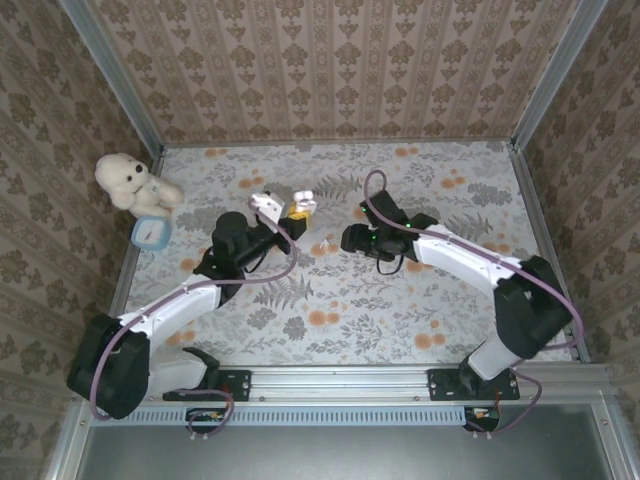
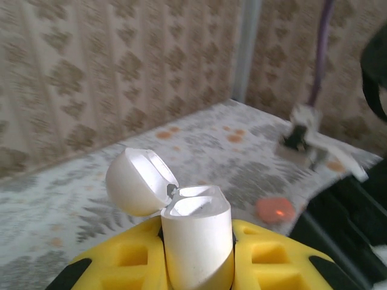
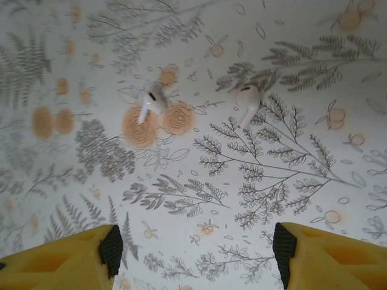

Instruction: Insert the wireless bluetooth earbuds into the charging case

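The left gripper [image 2: 196, 269] clamped the open-lidded white charging case [image 2: 195, 226]; the right gripper [image 3: 193, 248] hung open above two white earbuds [image 3: 148, 103] [image 3: 247, 100] lying apart on the floral tablecloth [image 3: 290, 199].

Probably a lab test booth: wallpapered panels [image 1: 330, 70], aluminium frame [image 1: 115, 75], floral tabletop [image 1: 400, 310].

White earbuds [image 3: 248, 103], white charging case [image 2: 196, 241]; grey ferns and orange blooms across tablecloth [image 3: 193, 254]; beige damask walls [image 1: 330, 70]; cream plush toy [image 1: 125, 180].
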You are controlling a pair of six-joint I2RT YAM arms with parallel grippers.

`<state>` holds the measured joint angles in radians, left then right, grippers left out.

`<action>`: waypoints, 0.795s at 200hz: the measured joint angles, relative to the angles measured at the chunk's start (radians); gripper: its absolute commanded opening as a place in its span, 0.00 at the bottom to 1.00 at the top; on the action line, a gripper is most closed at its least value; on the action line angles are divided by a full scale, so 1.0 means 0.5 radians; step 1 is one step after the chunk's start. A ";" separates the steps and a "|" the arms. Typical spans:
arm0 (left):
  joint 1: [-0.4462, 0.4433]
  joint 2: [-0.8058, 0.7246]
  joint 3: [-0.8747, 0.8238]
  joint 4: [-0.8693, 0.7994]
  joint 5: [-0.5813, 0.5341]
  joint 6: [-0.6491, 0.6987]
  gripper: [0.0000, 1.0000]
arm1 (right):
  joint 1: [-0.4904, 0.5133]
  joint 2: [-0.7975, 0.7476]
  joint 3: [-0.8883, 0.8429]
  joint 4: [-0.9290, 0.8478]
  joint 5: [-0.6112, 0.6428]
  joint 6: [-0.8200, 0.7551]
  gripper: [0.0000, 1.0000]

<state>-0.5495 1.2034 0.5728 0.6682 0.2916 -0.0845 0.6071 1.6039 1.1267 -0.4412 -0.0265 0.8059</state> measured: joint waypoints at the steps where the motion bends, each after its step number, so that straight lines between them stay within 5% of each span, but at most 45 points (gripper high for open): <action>1: 0.000 0.000 -0.004 0.011 -0.008 -0.002 0.00 | 0.006 0.012 0.010 -0.008 0.009 0.013 0.69; 70: 0.018 0.087 -0.171 0.725 -0.687 -0.168 0.00 | 0.295 0.625 0.752 -0.360 0.452 0.621 0.67; 159: 0.159 -0.057 -0.210 0.712 -0.787 -0.318 0.00 | 0.388 1.315 1.492 -0.845 0.856 0.784 0.64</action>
<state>-0.4702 1.1748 0.4679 1.0241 -0.1020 -0.2436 0.8013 2.2612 1.8725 -0.8639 0.4015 1.1976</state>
